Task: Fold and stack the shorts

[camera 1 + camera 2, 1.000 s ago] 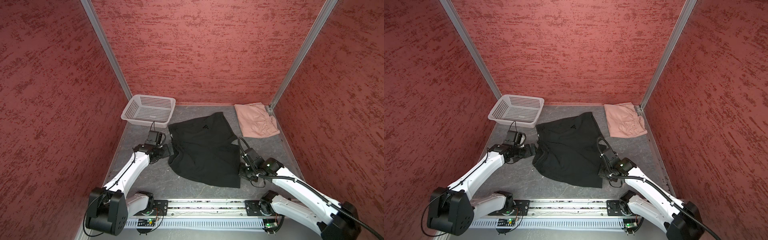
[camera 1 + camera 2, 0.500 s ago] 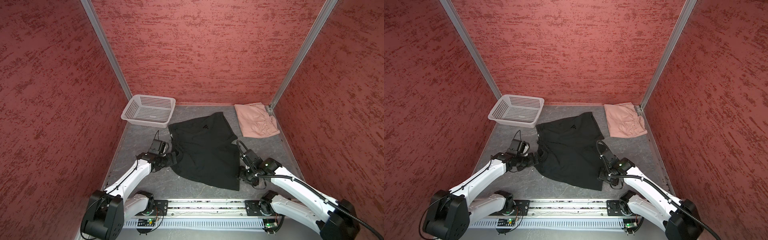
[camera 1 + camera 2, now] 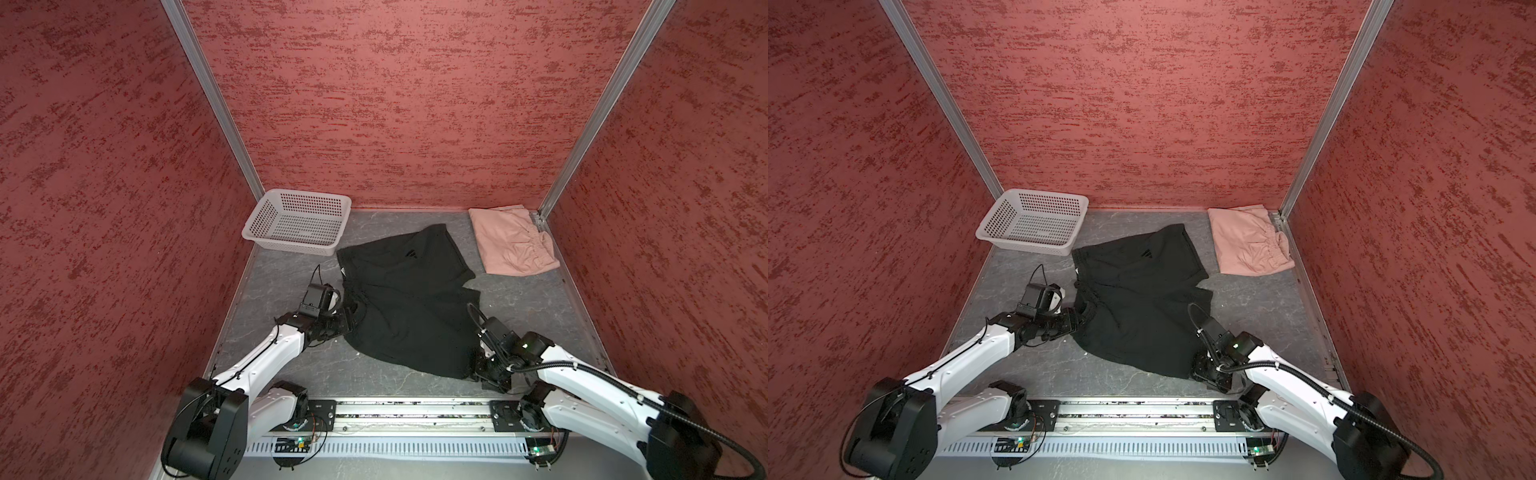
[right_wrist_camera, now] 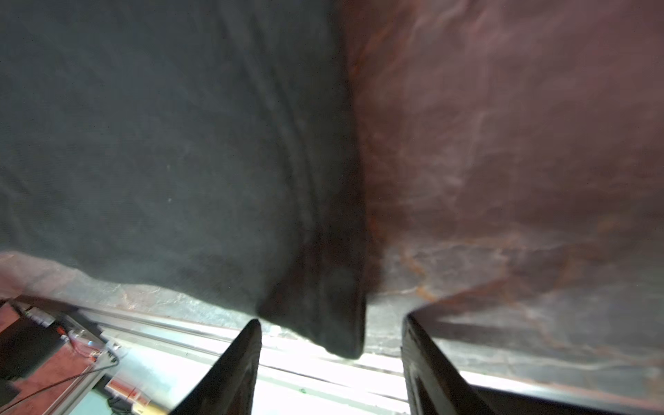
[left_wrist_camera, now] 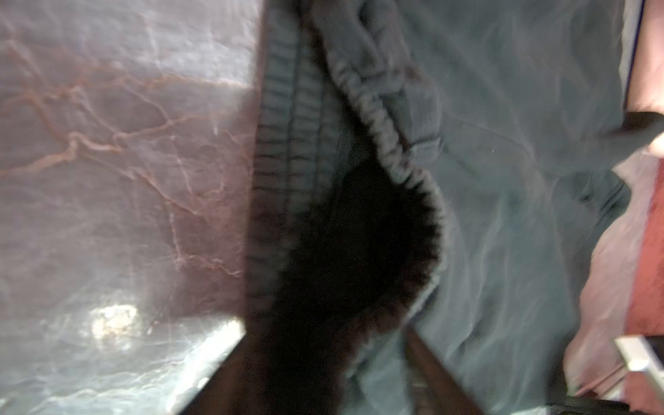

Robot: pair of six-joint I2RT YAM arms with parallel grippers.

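Black shorts lie spread and unfolded mid-worktop. Pink shorts look folded in the far right corner, probably the stack base. Left hand is at the gaping waistband, but blur hides whether it has a grip. Right hand straddles the near hem corner, fingers apart, nothing clamped. Likely aim: pinch both ends for a fold.

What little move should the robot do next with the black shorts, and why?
Probably close the right gripper: its fingers stand apart with a corner of the black shorts between them, unpinched. The left gripper is at the waistband, so both ends could then lift for a fold.
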